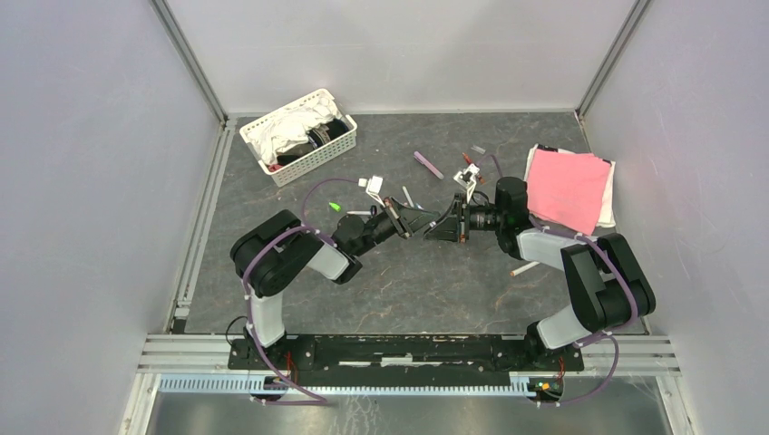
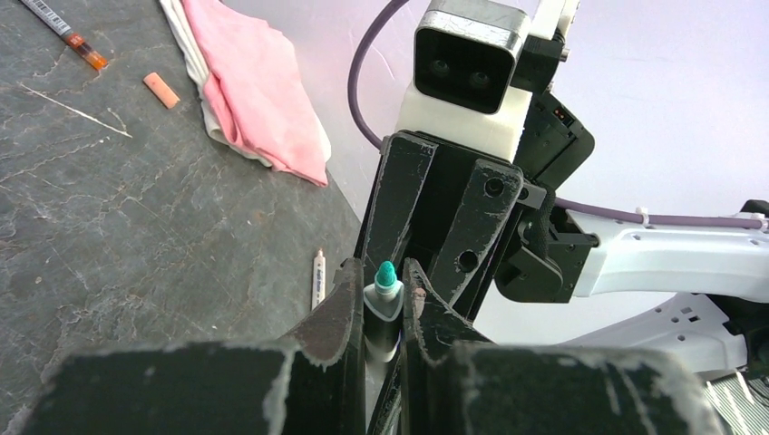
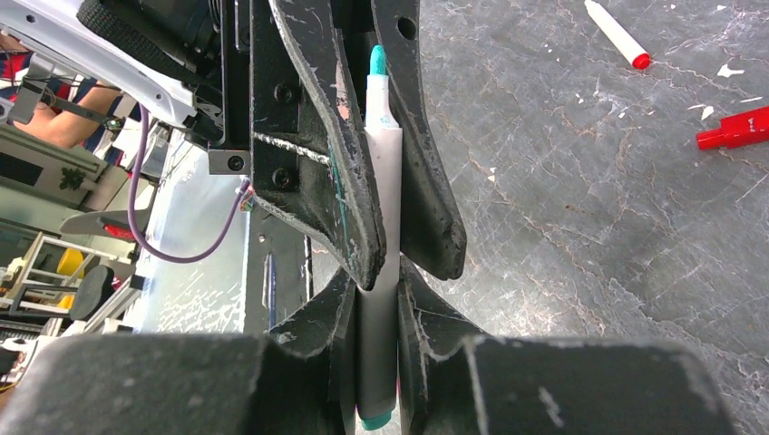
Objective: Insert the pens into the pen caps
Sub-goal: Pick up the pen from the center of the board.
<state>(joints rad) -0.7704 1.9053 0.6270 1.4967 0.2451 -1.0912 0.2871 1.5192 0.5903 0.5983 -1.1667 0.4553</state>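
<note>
1. The teal pen (image 3: 383, 181) is up off the counter (image 3: 589, 227), held between the two arms. Its tip is bare, with no cap on it.
2. Your left fingers (image 2: 340, 308) are clamped on the pen just behind the tip. Your right fingers (image 3: 337, 317) pinch the barrel near its tail, so both hands grip the same pen.
3. This looks like a hand-over. Make sure one grip is firm before you ease the other, and loosen only one hand.
4. The tip pokes out just past the left fingers, where a cap has little room to go on. The hand that ends up with the pen should hold well back on the barrel.
5. Draw the hands apart along the barrel, not sideways. A thin pen is likely to tilt in the grip.
6. I cannot find a teal cap. A red cap (image 3: 734, 131) and a red pen (image 3: 617, 34) lie on the counter off to the side; leave them for later.
</note>
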